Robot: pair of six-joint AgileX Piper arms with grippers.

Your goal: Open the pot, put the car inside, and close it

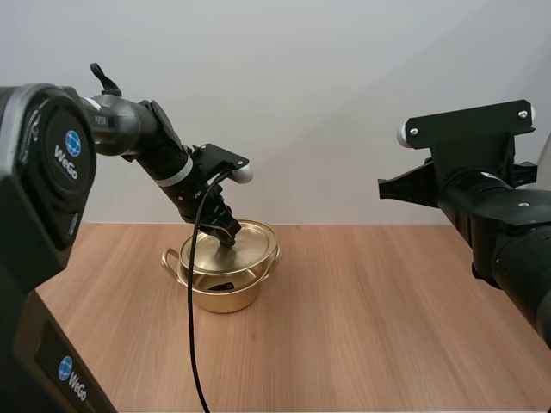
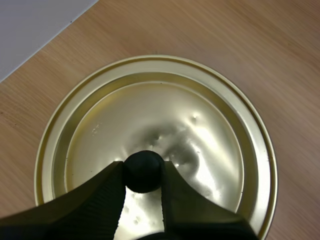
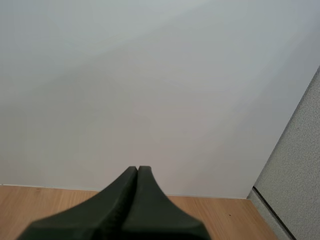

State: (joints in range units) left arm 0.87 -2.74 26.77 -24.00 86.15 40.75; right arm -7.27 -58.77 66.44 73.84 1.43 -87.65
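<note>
While in left hand (image 2: 143, 173), lid (image 1: 251, 244) askew

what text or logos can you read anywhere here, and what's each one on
"WeGo", beside a round blue logo, on the left arm's big joint housing.
"WeGo", beside the same logo, on the left arm's base.
Small white lettering on the left arm's upper link: too small to read.
No text on the pot or the lid.
</note>
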